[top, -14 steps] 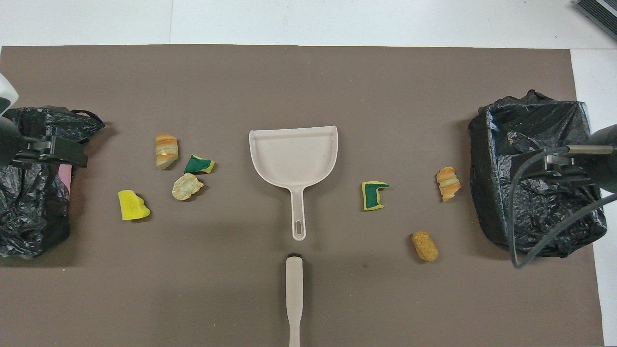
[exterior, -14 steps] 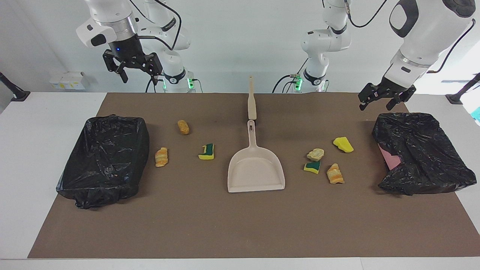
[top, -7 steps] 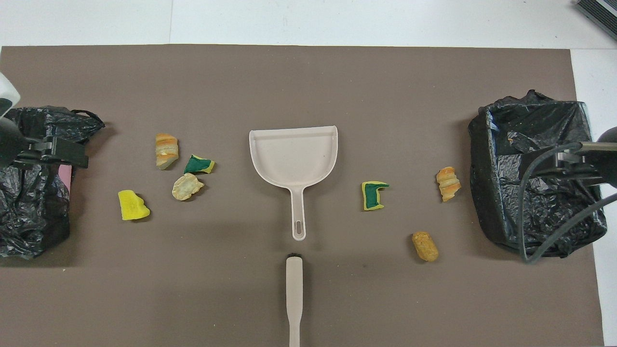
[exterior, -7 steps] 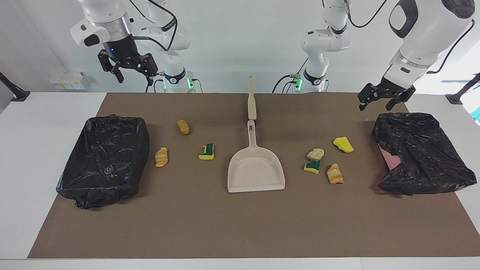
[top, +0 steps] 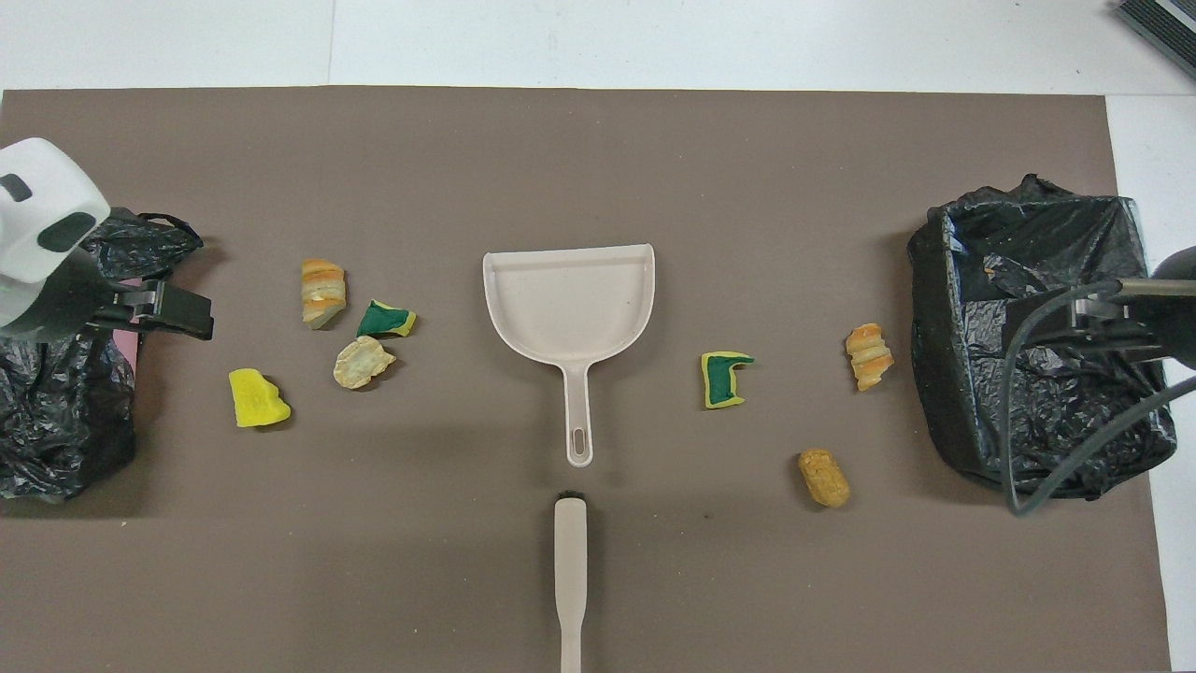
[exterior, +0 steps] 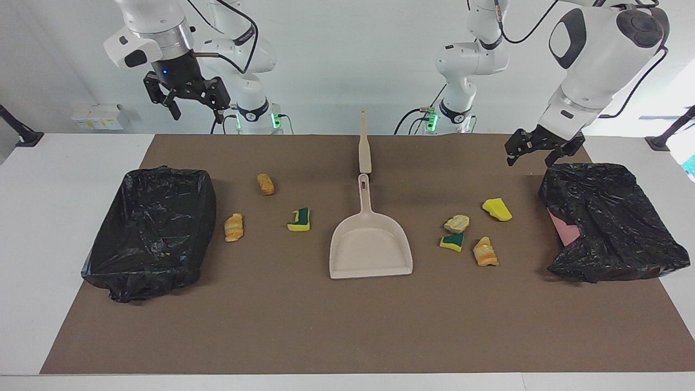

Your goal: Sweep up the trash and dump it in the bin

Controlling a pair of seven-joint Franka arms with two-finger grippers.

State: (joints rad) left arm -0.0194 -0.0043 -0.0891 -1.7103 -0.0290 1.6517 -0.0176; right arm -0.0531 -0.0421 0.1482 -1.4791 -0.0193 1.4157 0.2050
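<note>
Several scraps of trash lie on the brown mat: a tan lump, a striped orange lump and a green-backed sponge piece toward the right arm's end. A yellow sponge piece, a beige lump, a green-backed piece and an orange lump lie toward the left arm's end. A black-bagged bin stands at the right arm's end, another bin at the left arm's. My right gripper hangs open, high over its bin. My left gripper is open and empty, high over the mat by its bin.
A beige dustpan lies at the mat's middle, handle toward the robots. A beige brush lies in line with it, nearer the robots. The brown mat covers most of the white table. A pink patch shows through the bag.
My left gripper has shifted off its bin toward the table's middle. My right gripper held still. The scraps, dustpan and brush have not moved.
</note>
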